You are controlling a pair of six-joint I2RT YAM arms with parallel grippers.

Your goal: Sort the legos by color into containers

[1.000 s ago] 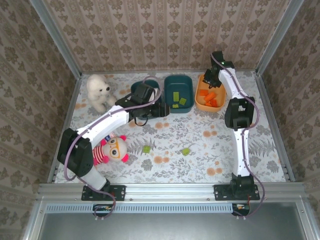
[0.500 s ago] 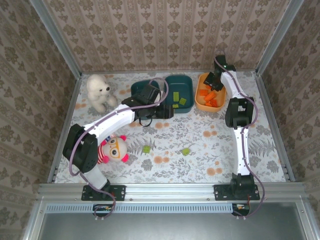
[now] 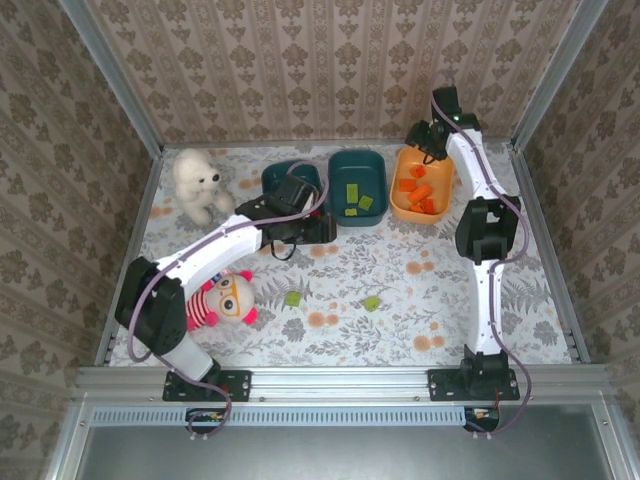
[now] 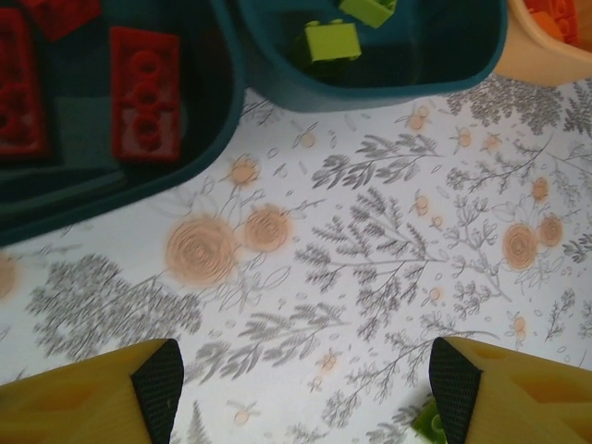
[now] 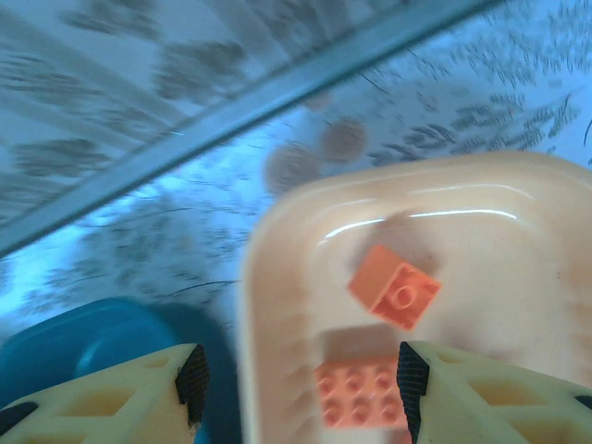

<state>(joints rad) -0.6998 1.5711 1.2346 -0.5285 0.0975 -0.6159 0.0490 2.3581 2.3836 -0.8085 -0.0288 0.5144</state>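
— Legos?
— Orange legos (image 3: 420, 192) inside the orange tub (image 3: 398, 205), upper right. Green legos (image 3: 357, 200) in the middle teal tub (image 3: 357, 156). Red legos (image 4: 143, 92) in the left teal tub (image 4: 227, 120). Two loose green legos (image 3: 292, 298) lower centre.
— Grippers?
— Right gripper (image 5: 301, 384) over the orange tub, spread wide, empty. Left gripper (image 4: 305, 384) near the teal tubs, likewise parted, gripping nothing

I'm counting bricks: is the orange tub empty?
Not empty. Several orange bricks lie inside the orange tub, seen from above and from the right wrist.
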